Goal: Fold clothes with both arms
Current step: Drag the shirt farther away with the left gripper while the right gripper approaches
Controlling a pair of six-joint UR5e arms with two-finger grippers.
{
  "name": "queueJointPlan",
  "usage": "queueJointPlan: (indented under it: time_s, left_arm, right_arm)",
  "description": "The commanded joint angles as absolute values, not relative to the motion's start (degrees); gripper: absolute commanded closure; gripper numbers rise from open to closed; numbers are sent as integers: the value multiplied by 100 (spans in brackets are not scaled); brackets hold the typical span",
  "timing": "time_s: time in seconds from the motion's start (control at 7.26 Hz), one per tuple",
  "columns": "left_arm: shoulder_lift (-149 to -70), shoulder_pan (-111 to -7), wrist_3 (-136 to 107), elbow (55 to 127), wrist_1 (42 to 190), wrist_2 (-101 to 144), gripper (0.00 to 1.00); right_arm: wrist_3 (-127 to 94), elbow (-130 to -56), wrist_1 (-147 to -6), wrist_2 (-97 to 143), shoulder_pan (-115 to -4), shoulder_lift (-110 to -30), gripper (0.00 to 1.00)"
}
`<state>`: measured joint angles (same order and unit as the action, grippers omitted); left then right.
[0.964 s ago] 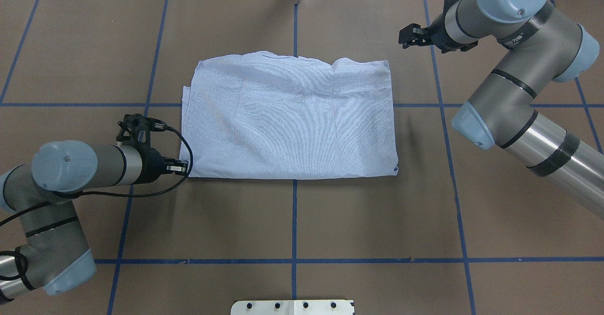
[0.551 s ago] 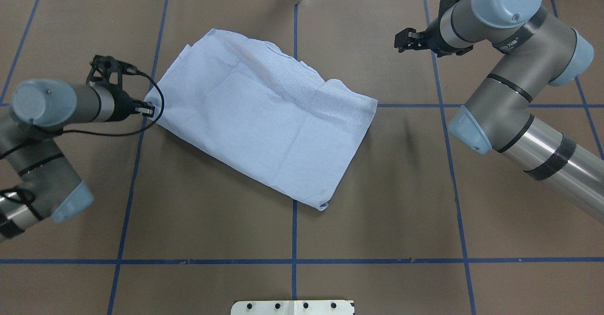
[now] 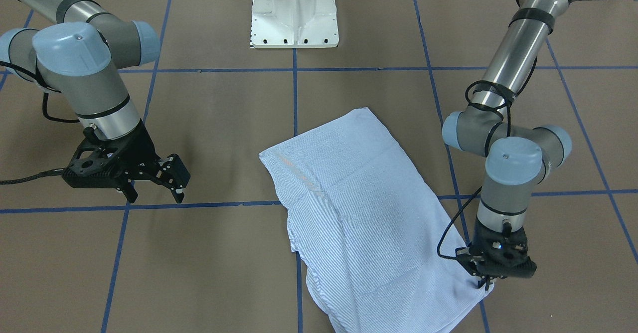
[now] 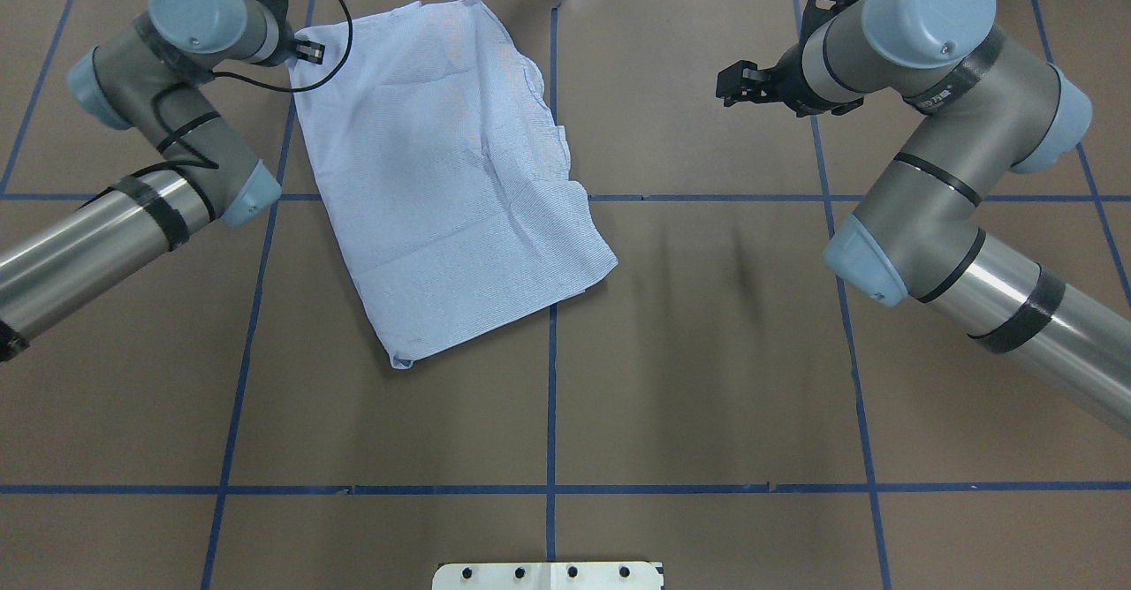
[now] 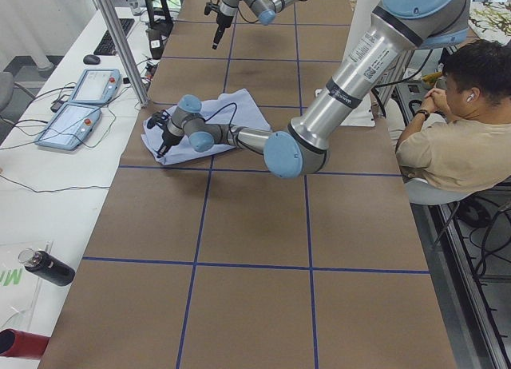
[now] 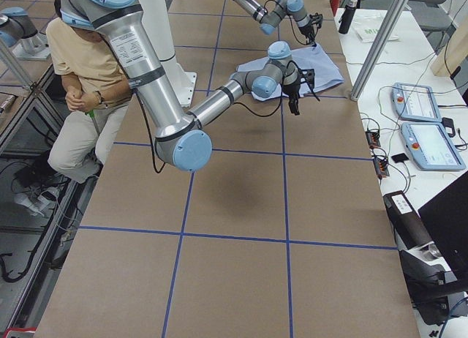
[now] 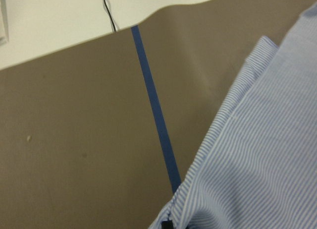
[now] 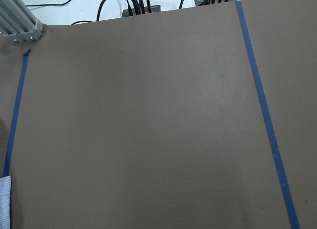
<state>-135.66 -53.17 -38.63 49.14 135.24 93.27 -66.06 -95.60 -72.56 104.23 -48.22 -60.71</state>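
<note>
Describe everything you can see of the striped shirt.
The shirt is light blue-and-white finely striped cloth, folded into a rough rectangle with creases. It lies mostly flat but skewed on the brown table, its far end near the table's far edge. The left end effector pinches one far corner; nothing else touches it. No collar or buttons show.

The shirt (image 5: 239, 113) lay near the table's (image 5: 255, 305) edge farthest from the robot. The left gripper (image 5: 160, 145) met its far corner; the right gripper (image 5: 215, 40) hung above the table's far end. A person (image 5: 451, 141) sat beside the table.
</note>
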Motion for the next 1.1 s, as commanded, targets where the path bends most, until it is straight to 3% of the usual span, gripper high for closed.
queueJointPlan:
  time_s: [0.0, 0.14, 0.28, 0.55, 0.96]
  left_arm:
    - [-14071, -5335, -3841, 4131, 13965, 9298, 48]
    - [-14036, -5361, -3850, 4331, 13992, 9308, 0]
    - [-13923, -5466, -3841, 4725, 13931, 9682, 0]
    - [-12908, -5616, -3832, 6162, 13887, 10483, 0]
    - [-12349, -5695, -3902, 6881, 13896, 10925, 0]
  right_arm:
    - [-7126, -9842, -7277, 10231, -4501, -6029, 0]
    - [-7476, -9913, -7451, 10100, -4291, -5934, 0]
    - [-8115, -9931, -8254, 9777, -3941, -5393, 0]
    - [-9435, -9975, -8648, 8862, -3018, -5142, 1]
    - [-11518, -9915, -8666, 8404, -2147, -5159, 7]
